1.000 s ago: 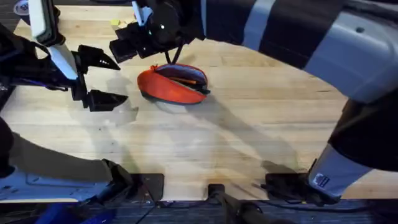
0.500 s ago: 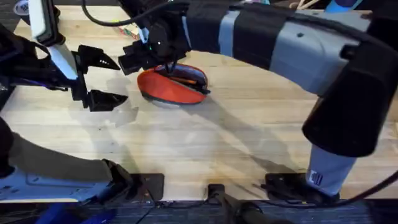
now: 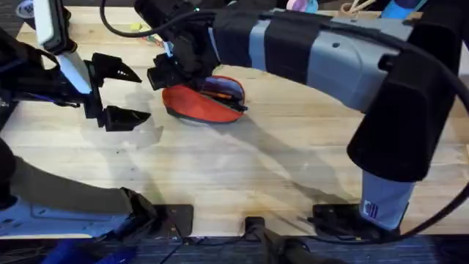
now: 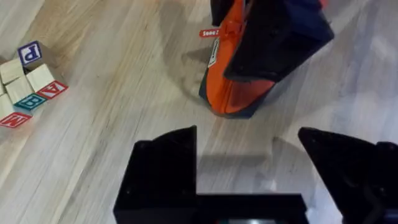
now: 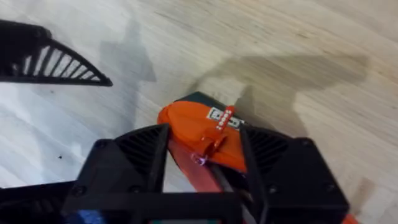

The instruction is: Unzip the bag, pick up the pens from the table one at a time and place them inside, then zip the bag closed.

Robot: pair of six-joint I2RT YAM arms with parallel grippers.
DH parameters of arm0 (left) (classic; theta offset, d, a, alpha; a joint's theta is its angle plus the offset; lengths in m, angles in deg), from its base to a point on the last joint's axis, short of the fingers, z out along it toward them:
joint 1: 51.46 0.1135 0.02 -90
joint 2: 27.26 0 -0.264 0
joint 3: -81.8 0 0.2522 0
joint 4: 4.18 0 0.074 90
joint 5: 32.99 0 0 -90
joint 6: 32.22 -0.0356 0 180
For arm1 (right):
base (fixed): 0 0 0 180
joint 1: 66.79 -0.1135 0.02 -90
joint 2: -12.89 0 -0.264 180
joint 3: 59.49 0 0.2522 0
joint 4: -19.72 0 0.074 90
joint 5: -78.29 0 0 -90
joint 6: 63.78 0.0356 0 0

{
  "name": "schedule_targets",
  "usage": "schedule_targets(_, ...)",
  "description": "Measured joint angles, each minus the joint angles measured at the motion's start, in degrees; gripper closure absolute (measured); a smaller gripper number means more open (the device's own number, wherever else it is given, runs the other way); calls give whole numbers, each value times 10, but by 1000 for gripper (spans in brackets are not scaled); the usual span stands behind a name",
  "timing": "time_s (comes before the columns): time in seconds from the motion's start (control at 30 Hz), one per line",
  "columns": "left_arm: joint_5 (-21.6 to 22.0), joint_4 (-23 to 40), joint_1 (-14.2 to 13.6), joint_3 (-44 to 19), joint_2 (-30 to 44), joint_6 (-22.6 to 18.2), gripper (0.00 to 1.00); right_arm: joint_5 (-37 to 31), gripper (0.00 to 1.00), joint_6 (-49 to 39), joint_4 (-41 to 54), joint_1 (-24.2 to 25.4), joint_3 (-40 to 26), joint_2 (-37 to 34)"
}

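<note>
Now, what I care about here is how the bag (image 3: 205, 100) lies against my right claw (image 5: 205, 149), since the zip stroke has to run along the pouch's long axis. From overhead the bag sits on the desk (image 3: 293, 161) left of centre toward the far side, its long axis running roughly left to right with the near-left end rounded and the mouth gaping along the top edge, something dark showing inside (I take it to be a pen, though I cannot be sure). My right arm has reached across the middle and its claw is parked right over the bag's left end; in the right wrist view the two fingers straddle that end, spread apart with the small red zipper pull (image 5: 222, 119) lying between them, not yet pinched as far as I can judge. So the pouch extends away from that claw toward the right of the desk. My left claw (image 3: 117, 92) hangs just beside the bag's left end, spread wide and empty, a little apart from the fabric; it is near enough to pin that end if the bag drags. Some lettered wooden blocks (image 4: 25, 84) sit off to the side, well apart.
</note>
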Motion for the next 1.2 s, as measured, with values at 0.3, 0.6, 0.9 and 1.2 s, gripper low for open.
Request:
schedule_targets(0.3, 0, 0, 0, 0, 0, 0, 8, 9, 651, 3, -3, -4, -1, 0)
schedule_targets(0.6, 0, 0, 0, 0, 0, 0, 8, 10, 828, 3, -3, -3, -1, 0)
schedule_targets(0.9, 0, 0, 0, 0, 0, 0, 8, 10, 968, 3, -2, 3, -1, 0)
schedule_targets(1.2, 0, 0, 0, 0, 0, 0, 7, 10, 970, -28, 3, 5, -1, 5)
